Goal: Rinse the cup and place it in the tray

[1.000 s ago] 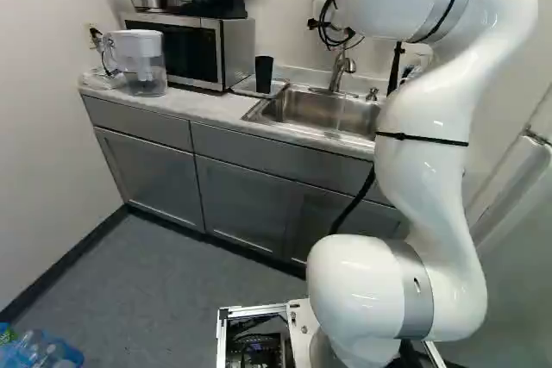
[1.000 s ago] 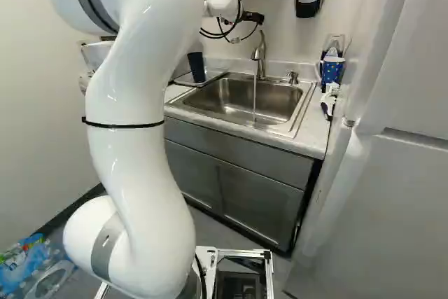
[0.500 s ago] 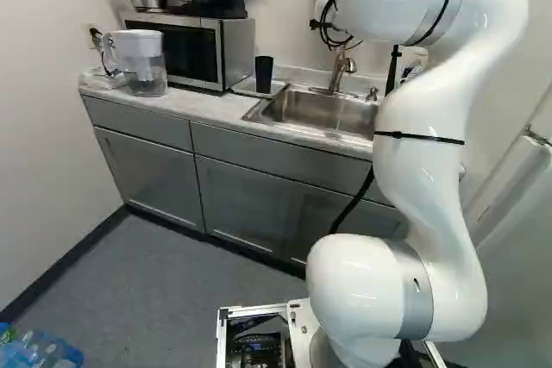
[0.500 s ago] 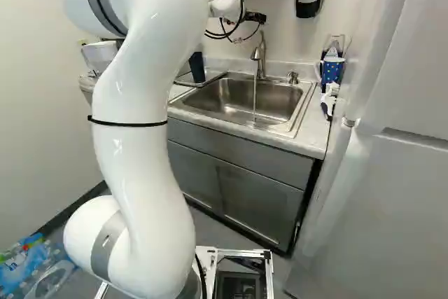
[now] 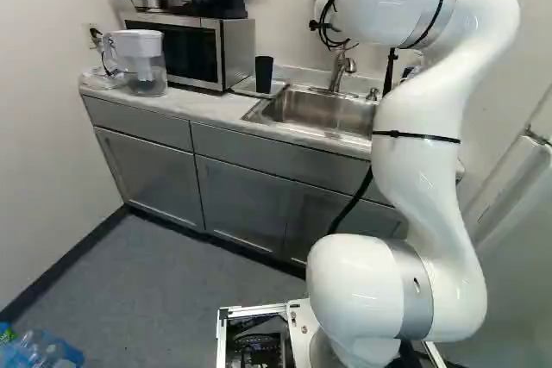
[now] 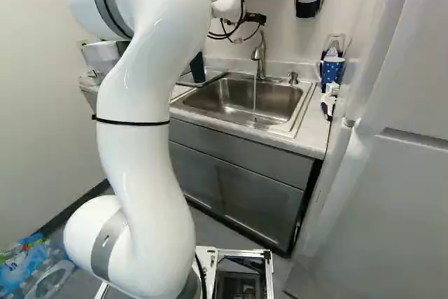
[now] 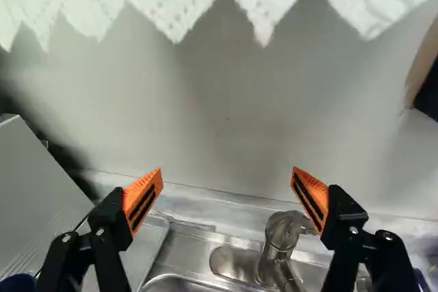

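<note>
The claw (image 7: pixel 226 171) is wide open and empty, up above the tap (image 5: pixel 340 69). The dark cup (image 5: pixel 264 74) stands on the tray (image 5: pixel 245 87), left of the tap, so reaching it likely means going left and down.

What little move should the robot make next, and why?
I'd guess it should ease its gripper down toward the faucet to shut off the water: the gripper is open and empty, water is running, and the dark cup stands on the tray.
</note>
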Tool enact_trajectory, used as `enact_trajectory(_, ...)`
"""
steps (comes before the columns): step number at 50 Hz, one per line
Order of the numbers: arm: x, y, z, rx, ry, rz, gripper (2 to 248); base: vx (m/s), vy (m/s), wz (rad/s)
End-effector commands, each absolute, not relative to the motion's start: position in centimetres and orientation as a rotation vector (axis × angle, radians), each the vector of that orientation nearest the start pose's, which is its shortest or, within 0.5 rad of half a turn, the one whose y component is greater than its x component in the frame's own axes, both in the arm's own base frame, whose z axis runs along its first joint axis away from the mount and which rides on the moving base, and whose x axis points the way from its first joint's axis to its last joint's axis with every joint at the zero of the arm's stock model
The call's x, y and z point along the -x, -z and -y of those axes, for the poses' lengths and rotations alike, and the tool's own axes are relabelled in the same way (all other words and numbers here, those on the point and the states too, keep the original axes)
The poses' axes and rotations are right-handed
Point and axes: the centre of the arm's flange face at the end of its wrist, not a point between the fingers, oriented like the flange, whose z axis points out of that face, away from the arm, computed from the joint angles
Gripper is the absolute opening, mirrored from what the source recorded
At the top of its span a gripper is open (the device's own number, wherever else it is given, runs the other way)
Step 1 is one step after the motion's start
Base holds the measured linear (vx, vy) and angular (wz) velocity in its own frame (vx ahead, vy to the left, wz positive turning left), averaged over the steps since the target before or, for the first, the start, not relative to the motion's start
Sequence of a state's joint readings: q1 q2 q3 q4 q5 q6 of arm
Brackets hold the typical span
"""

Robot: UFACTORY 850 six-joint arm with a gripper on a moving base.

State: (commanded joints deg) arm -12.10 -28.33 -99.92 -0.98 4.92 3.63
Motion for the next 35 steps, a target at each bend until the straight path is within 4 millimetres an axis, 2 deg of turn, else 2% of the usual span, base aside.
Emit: enact_trajectory(35, -70.59, -68.65, 15.14, 2.610, 1.887, -0.338, 247, 0.000, 0.000, 0.000)
